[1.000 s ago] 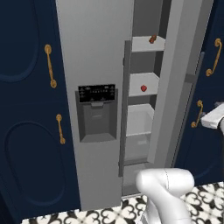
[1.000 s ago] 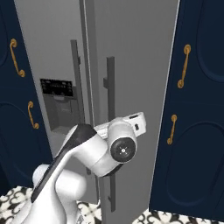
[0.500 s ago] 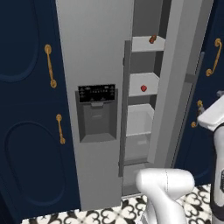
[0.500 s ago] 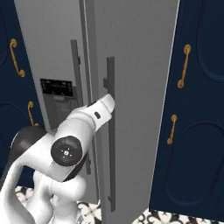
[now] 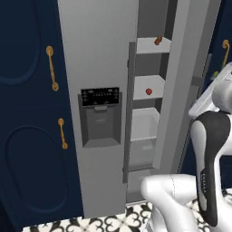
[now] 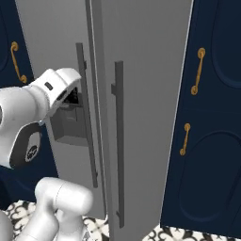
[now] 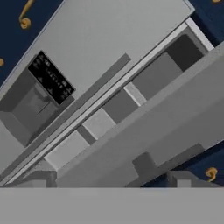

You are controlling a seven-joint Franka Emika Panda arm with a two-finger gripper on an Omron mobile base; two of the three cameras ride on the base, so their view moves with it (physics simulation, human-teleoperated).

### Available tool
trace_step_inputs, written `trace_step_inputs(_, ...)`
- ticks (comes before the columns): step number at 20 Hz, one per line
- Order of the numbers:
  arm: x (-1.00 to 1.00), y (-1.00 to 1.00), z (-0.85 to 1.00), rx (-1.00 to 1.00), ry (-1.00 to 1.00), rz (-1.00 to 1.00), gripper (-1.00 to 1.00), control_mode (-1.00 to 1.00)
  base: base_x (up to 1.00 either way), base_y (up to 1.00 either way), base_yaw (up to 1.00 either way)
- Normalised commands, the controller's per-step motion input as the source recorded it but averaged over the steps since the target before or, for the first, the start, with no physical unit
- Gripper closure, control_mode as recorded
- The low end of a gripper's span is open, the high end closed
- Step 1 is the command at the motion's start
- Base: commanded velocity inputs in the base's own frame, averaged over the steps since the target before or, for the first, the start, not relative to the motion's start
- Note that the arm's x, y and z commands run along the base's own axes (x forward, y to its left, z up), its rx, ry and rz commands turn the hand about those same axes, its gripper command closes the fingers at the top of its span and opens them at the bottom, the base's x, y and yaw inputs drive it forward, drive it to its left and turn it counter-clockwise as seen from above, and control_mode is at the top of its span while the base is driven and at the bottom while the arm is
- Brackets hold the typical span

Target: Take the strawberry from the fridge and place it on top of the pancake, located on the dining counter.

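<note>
Strawberry (image 5: 148, 91) near shelf's front edge, fridge (image 5: 97, 68) door ajar, fingers (image 7: 107, 179) spread open

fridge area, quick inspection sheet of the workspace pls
surface: black-and-white patterned floor tiles in front of the fridge.
job's things: fridge with its right door part open; strawberry on a middle shelf inside.
clutter: brownish item on the shelf above.
grippers: gripper open, holding nothing, facing the gap between the fridge doors from outside.
cables: nothing seen.
surroundings: navy cabinets with gold handles on both sides; black dispenser panel on the left door.
</note>
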Motion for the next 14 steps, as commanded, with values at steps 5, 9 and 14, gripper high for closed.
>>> trace_step_inputs(5,0.4,0.66,-0.07,-0.32,0.44,-0.3,-1.0,-1.0,0.0,0.0,0.0)
trace_step_inputs(9,0.53,0.46,-0.47,-0.2,0.16,-0.29,-1.0,-1.0,0.0,0.0,0.0)
trace_step_inputs(14,0.79,0.03,-0.45,-0.07,0.08,-0.19,-1.0,-1.0,0.0,0.0,0.0)
